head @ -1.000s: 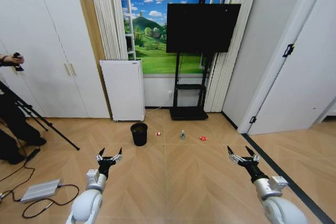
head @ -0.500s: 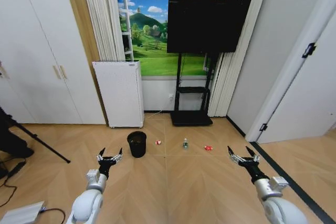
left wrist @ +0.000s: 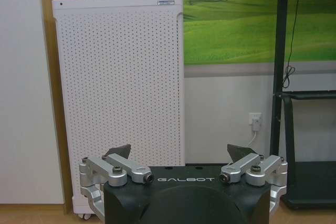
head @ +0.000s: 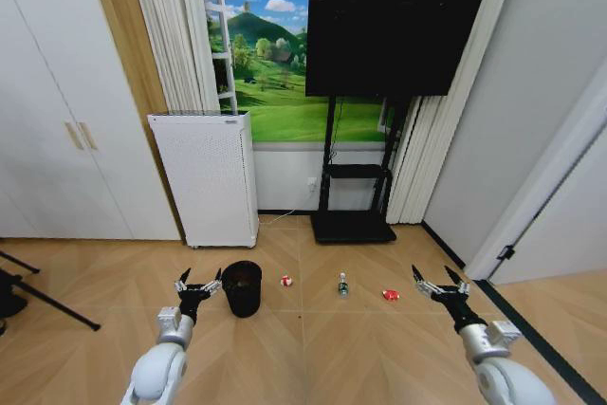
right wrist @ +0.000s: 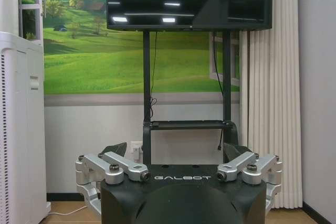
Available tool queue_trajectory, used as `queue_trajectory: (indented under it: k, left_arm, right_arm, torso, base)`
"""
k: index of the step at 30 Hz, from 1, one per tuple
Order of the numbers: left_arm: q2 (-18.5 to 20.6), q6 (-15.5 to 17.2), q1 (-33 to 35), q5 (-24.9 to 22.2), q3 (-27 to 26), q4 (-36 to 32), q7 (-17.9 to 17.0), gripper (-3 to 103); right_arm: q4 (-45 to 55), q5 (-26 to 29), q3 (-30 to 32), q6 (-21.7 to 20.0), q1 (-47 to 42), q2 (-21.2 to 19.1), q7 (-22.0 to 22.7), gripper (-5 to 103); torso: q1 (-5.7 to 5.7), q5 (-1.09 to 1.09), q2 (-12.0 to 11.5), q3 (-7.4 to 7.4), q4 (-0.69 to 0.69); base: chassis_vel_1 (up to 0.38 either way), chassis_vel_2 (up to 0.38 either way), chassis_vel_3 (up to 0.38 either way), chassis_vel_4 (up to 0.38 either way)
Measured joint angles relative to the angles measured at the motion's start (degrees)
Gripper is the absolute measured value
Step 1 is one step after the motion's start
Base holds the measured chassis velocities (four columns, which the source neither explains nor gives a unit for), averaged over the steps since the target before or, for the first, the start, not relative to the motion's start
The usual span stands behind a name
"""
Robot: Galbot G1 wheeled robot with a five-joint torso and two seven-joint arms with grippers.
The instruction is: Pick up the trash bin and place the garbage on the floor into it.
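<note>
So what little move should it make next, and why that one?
Probably keep rolling forward toward the trash bin, arms held still. The left pincer is open and held out in the air, still well short of the bin, touching nothing, while the wrapper, bottle and red piece lie on the floor.

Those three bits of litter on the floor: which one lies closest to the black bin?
The red-and-white wrapper. It lies just beside the trash bin, while the clear bottle stands farther along the row and the small red piece is the farthest off.
</note>
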Motion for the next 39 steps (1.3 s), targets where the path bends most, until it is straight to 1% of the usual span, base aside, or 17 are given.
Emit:
queue_trajectory:
  k: [2, 7, 9, 10, 13, 14, 15, 17, 19, 22, 25, 27, 31, 33, 34, 35, 39]
  left_arm:
    - [0.0, 0.0, 0.0, 0.0, 0.0, 0.1, 0.0, 100]
    - [0.0, 0.0, -0.1, 0.0, 0.0, 0.2, 0.0, 100]
    - [0.0, -0.1, -0.1, 0.1, 0.0, 0.3, 0.0, 100]
    - [0.0, -0.1, -0.1, 0.1, 0.0, 0.4, 0.0, 100]
    - [-0.1, -0.2, -0.3, 0.2, 0.1, 0.7, 0.0, 100]
    - [-0.1, -0.2, -0.3, 0.2, 0.2, 0.9, 0.0, 100]
    - [-0.1, -0.3, -0.4, 0.2, 0.2, 1.0, 0.0, 100]
    - [-0.1, -0.3, -0.4, 0.2, 0.2, 1.0, 0.0, 100]
    - [-0.1, -0.3, -0.4, 0.3, 0.2, 1.1, 0.0, 100]
    - [-0.1, -0.4, -0.5, 0.3, 0.2, 1.1, 0.0, 100]
    - [-0.1, -0.4, -0.6, 0.3, 0.2, 1.2, 0.0, 100]
    - [-0.2, -0.5, -0.6, 0.3, 0.2, 1.3, 0.1, 100]
    - [-0.2, -0.5, -0.7, 0.3, 0.3, 1.5, 0.1, 100]
    - [-0.3, -0.5, -0.7, 0.4, 0.3, 1.6, 0.0, 100]
    - [-0.3, -0.5, -0.7, 0.4, 0.3, 1.6, 0.0, 100]
    - [-0.5, -0.4, -0.7, 0.4, 0.5, 1.6, -0.2, 100]
    - [-0.7, -0.3, -0.6, 0.4, 0.5, 1.5, -0.4, 100]
  right_arm:
    - [-0.1, 0.0, 0.0, 0.0, 0.1, 0.0, 0.0, 100]
    - [-0.2, 0.0, 0.0, 0.0, 0.2, -0.1, 0.0, 100]
    - [-0.3, 0.0, -0.1, 0.0, 0.2, -0.1, 0.0, 100]
    - [-0.3, 0.0, -0.1, 0.1, 0.2, -0.1, 0.0, 100]
    - [-0.5, 0.0, -0.1, 0.1, 0.3, -0.1, -0.1, 100]
    - [-0.6, 0.0, -0.1, 0.2, 0.4, -0.1, -0.1, 100]
    - [-0.7, 0.0, -0.1, 0.2, 0.4, 0.0, -0.1, 100]
    - [-0.8, 0.0, -0.1, 0.2, 0.4, 0.0, -0.1, 100]
    - [-0.8, -0.1, -0.1, 0.4, 0.4, 0.0, -0.1, 100]
    - [-0.9, -0.1, -0.1, 0.4, 0.4, 0.1, -0.1, 100]
    - [-1.0, -0.1, 0.0, 0.5, 0.4, 0.1, -0.1, 100]
    - [-1.6, -0.4, -0.2, 2.0, 0.5, 0.3, 0.0, 100]
    - [-1.7, -0.7, -0.2, 2.8, 0.6, 0.4, 0.2, 100]
    - [-1.7, -0.6, -0.2, 3.3, 0.6, 0.4, 0.2, 100]
    - [-1.7, -0.6, -0.2, 3.3, 0.6, 0.4, 0.2, 100]
    - [-1.7, -0.6, -0.2, 3.7, 0.6, 0.4, 0.2, 100]
    - [-1.7, -0.6, -0.2, 4.1, 0.4, 0.5, 0.2, 100]
  torso:
    - [-0.01, -0.09, 0.0, -0.01, -0.04]
    - [-0.01, 0.03, 0.0, -0.01, -0.03]
    - [-0.01, 0.01, 0.0, 0.00, 0.00]
    - [-0.01, -0.09, 0.0, -0.01, -0.04]
    - [0.00, 0.00, 0.0, 0.00, 0.00]
    - [-0.01, -0.10, 0.0, 0.00, -0.05]
    - [-0.02, 0.02, 0.0, -0.01, -0.04]
    - [-0.01, 0.03, 0.0, 0.00, -0.02]
    - [-0.01, -0.11, 0.0, 0.00, -0.05]
    - [-0.02, 0.05, 0.0, -0.01, -0.03]
    - [-0.01, -0.12, 0.0, -0.01, -0.05]
    - [-0.01, 0.06, 0.0, -0.01, -0.03]
    - [0.02, -0.11, 0.0, 0.01, -0.04]
    - [0.03, 0.05, 0.0, 0.01, 0.00]
    - [0.03, 0.05, 0.0, 0.01, 0.00]
    - [0.03, -0.09, 0.0, 0.01, -0.03]
    - [0.00, 0.00, 0.0, 0.00, -0.06]
  base:
    - [-0.317, 0.328, 0.338, -0.326]
    - [-0.328, 0.330, 0.332, -0.331]
    - [-0.344, 0.336, 0.340, -0.324]
    - [-0.343, 0.336, 0.319, -0.331]
    - [-0.317, 0.338, 0.330, -0.324]
    - [-0.333, 0.338, 0.334, -0.341]
    - [-0.338, 0.326, 0.334, -0.335]
    - [-0.338, 0.326, 0.330, -0.335]
    - [-0.339, 0.330, 0.355, -0.326]
    - [-0.338, 0.337, 0.351, -0.338]
    - [-0.336, 0.334, 0.335, -0.343]
    - [-0.334, 0.336, 0.301, -0.316]
    - [-0.306, 0.259, 0.282, -0.294]
    - [-0.179, 0.210, 0.163, -0.081]
    - [-0.142, 0.182, 0.163, 0.008]
    - [-0.073, 0.062, 0.070, 0.008]
    - [-0.034, 0.017, -0.047, -0.029]
